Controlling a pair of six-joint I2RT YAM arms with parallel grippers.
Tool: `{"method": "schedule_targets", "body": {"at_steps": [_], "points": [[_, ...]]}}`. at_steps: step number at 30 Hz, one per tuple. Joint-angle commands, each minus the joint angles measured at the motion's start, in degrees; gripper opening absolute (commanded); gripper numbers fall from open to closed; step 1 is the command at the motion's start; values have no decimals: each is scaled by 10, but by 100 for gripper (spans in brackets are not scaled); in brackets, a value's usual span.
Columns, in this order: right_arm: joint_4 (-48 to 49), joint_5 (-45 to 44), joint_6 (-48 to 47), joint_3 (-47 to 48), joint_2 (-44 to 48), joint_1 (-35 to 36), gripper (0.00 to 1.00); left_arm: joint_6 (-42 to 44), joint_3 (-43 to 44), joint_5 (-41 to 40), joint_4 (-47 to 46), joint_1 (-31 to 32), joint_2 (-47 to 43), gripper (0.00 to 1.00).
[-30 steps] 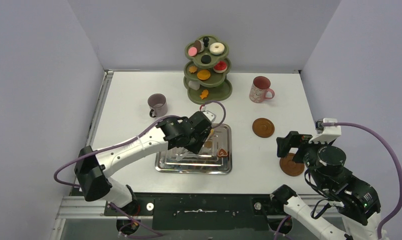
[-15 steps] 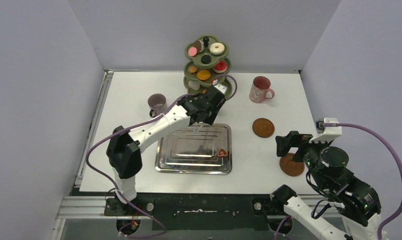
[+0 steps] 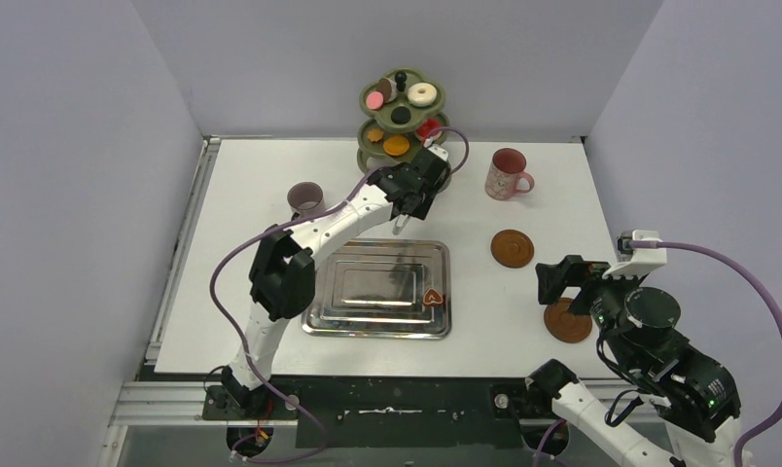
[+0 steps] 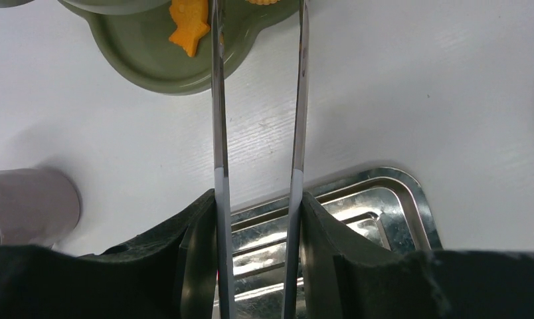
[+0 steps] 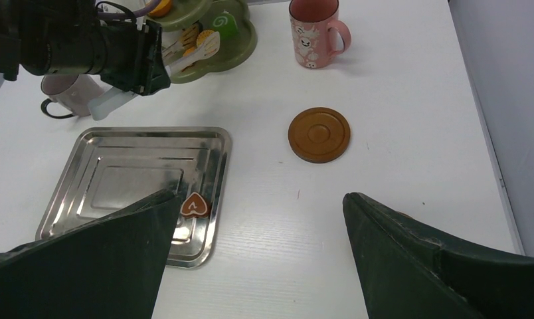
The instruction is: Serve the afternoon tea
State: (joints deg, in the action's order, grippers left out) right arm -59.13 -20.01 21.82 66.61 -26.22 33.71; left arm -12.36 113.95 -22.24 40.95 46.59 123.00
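left gripper (image 4: 256,206) clamps the metal tongs (image 4: 218,119), tips at the stocked stand (image 4: 145,63) by the far edge; right gripper (image 5: 259,195) gapes wide. left to do: heart sweet (image 3: 431,298) on tray (image 3: 368,323), mugs (image 3: 507,174) off coasters (image 3: 512,248).

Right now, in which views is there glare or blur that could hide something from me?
Left wrist view: bright glare on the steel tray; the mauve mug at the edge is rather soft, the tongs sharp. Right wrist view: the fingers are dark and without detail. Top external view: even light, only a dark reflection in the tray.
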Motion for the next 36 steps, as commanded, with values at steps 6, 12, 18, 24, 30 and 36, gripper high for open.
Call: {"method": "schedule_targets", "body": {"at_steps": [6, 12, 18, 24, 30, 36], "points": [[33, -4, 1, -1, -8, -3, 100, 15, 73, 23, -45, -23, 46, 26], [23, -8, 4, 6, -11, -3, 100, 25, 80, 33, -67, -25, 70, 26], [20, -16, 12, 3, -4, -3, 100, 43, 100, 33, -77, -21, 86, 29], [15, -5, 16, 7, -14, -3, 100, 52, 127, 33, -62, -22, 99, 40], [7, 4, 16, 18, -22, -3, 100, 52, 116, 42, -58, -20, 81, 42], [6, 5, 25, 24, -20, -3, 100, 66, 110, 38, -66, -20, 81, 44]]}}
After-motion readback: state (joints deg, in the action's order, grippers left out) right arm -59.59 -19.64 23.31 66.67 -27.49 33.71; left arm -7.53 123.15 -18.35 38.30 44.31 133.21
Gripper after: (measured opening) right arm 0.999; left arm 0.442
